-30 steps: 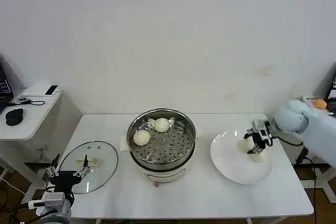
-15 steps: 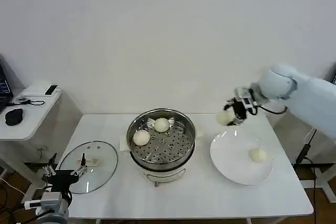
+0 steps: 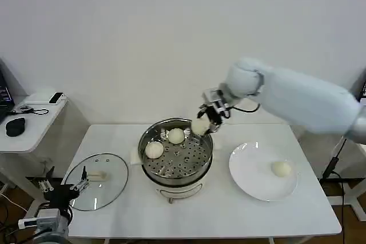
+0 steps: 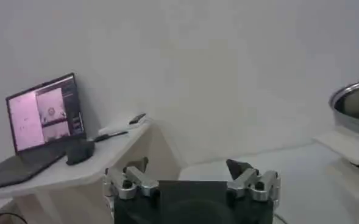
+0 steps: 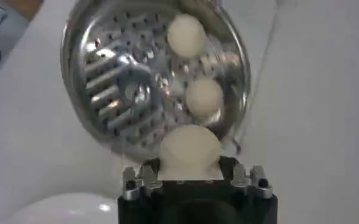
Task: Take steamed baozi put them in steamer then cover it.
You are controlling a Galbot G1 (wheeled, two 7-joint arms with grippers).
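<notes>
Cream-white baozi (image 3: 200, 125) in black-and-silver right gripper (image 3: 209, 118); shiny steel steamer (image 3: 175, 152) just below, hole-patterned tray, white base; white plate (image 3: 251, 176); clear glass lid (image 3: 111, 181).

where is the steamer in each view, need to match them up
Head view: the steamer sits mid-table, under the right gripper.
Left wrist view: just its rim at the picture's edge.
Right wrist view: its perforated tray seen from above.
Shared landmark: the steamer's shiny rim.

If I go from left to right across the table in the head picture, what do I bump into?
Glass lid → steamer with two baozi inside, a third held over its rim by the right gripper → white plate with one baozi.
</notes>
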